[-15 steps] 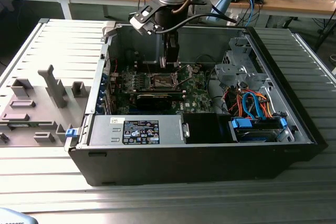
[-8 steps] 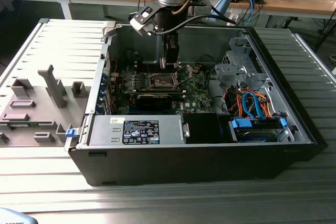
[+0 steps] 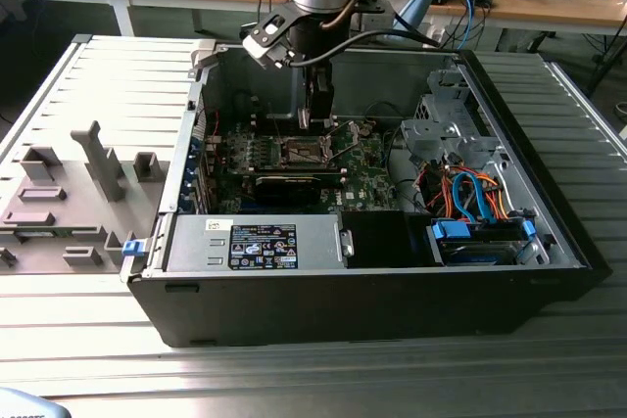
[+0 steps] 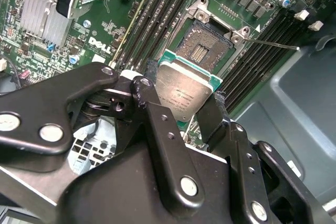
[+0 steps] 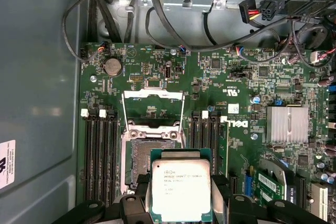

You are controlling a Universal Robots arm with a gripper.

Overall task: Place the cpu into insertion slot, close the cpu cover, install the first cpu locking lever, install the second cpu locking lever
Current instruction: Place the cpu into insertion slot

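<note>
The cpu is clamped by two opposite edges between the jaws of the gripper, which are closed to chip width. It is held over one edge of the uncovered insertion slot.

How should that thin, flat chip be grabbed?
By two opposite edges, pinched from either side, as the claw holds the cpu here. It is a thin flat square, so the edges are the only grip that leaves its metal top untouched.
</note>
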